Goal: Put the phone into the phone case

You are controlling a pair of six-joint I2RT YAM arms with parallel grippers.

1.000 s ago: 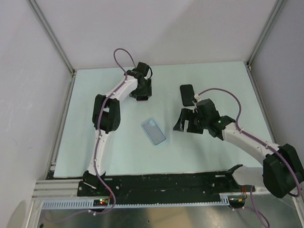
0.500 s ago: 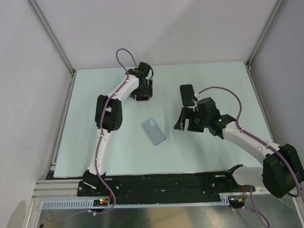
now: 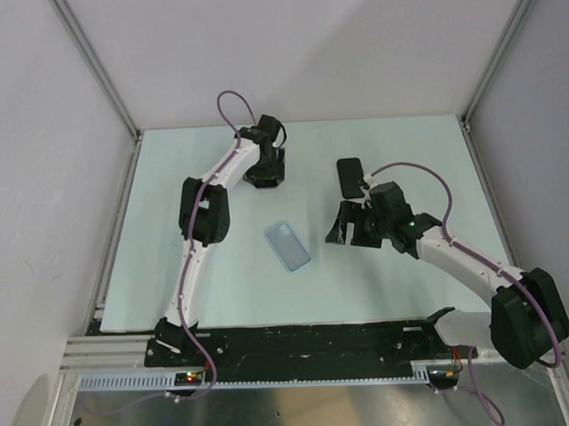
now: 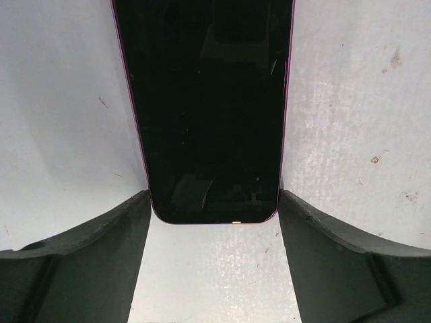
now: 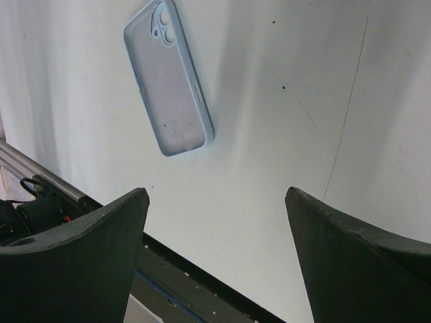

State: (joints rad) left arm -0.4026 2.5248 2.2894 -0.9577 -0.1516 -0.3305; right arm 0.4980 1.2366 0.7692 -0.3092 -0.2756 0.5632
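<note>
The phone [image 4: 209,101] lies flat on the table with its dark screen up and a magenta rim. My left gripper [image 4: 213,195] is open, its two fingertips standing just beside the phone's near corners; I cannot tell whether they touch it. From above, the left gripper [image 3: 265,179] sits at the far middle of the table and hides the phone. The light blue phone case [image 3: 287,246] lies hollow side up at the table's middle. My right gripper [image 3: 338,225] hovers open and empty to the right of the phone case [image 5: 167,84].
A black phone-shaped slab [image 3: 349,176] lies just beyond the right gripper. The pale table [image 3: 404,153] is walled by metal posts at the back corners. A black rail [image 3: 317,343] runs along the near edge by the arm bases.
The left arm's elbow has shifted slightly to the right, while its gripper stays over the same spot. The right arm and the phone case have not moved.
</note>
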